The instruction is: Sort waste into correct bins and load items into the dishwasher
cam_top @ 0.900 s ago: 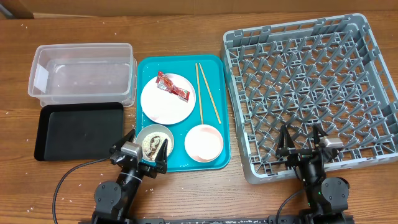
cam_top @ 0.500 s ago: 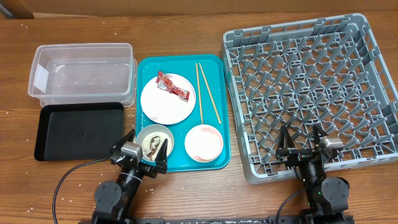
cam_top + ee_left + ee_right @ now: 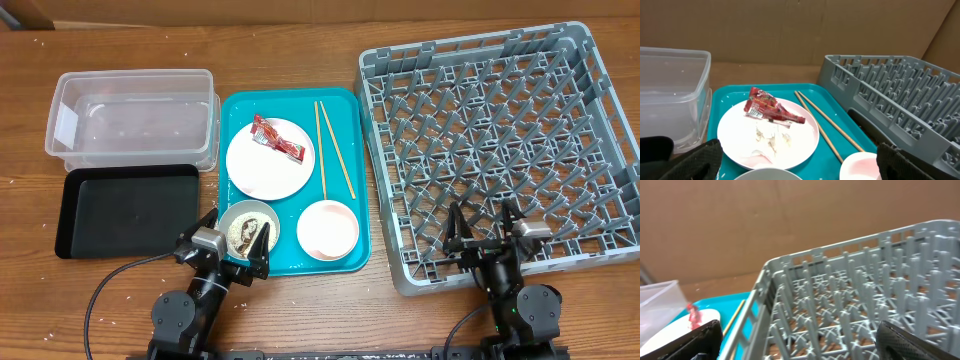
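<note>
Here, the left gripper (image 3: 234,231) is spread wide beside the bowl (image 3: 250,220); the right gripper (image 3: 483,218), spread too, over the rack (image 3: 500,130).

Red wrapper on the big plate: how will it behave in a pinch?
Red wrapper looks thin and crinkled, so probably floppy and very light; it should crush rather than resist. Glossy film may slip. It rests on the smooth white plate, so a push likely just slides it.
</note>
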Available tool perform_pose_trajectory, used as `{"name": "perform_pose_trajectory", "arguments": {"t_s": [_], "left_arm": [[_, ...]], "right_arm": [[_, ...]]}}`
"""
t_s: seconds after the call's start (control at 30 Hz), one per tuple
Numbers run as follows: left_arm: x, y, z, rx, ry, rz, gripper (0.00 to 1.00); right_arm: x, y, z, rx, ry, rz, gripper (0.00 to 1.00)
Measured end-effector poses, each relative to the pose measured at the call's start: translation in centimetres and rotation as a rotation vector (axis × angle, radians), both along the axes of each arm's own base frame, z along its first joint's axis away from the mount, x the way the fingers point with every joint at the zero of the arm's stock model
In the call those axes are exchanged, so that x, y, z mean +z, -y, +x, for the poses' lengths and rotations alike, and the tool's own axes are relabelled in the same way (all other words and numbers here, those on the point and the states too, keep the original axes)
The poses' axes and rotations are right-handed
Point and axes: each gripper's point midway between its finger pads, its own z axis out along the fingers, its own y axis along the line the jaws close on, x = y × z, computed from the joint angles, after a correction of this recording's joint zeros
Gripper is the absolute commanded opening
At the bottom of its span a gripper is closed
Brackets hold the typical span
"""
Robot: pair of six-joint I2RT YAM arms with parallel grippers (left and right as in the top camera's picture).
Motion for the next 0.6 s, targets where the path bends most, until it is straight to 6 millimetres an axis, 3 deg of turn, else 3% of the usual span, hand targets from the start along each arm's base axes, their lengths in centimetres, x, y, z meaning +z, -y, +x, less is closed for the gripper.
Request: {"name": "perform_pose_trajectory", "arguments": {"t_s": [0.23,0.33,0.5,0.57,0.6], "left_arm": [[0.9,0.8,-0.3,-0.048,0.011,-0.056,1.00],[2.3,1.0,-0.7,-0.063,0.018,-0.066,1.00],[7.3,0.5,-2.2,-0.050,0.011,-0.072,1.00],[9.5,0.4,-2.5,-0.042,-0.062,-0.063,1.00],[9.8,0.3,-2.5,-0.038,-0.090,-0.059,1.00]], "right_arm": [[-0.4,-1.7,-0.4,0.103,-0.024,0.019,1.00],[0.2,-2.0,-0.8,0.119,-0.044,0.025,1.00],[3.8,-2.0,-2.2,0.132,-0.062,0.025,1.00],[6.3,-1.9,-3.1,0.134,-0.117,0.040,1.00],[6.6,-1.9,-3.2,0.133,-0.146,0.043,1.00]]}}
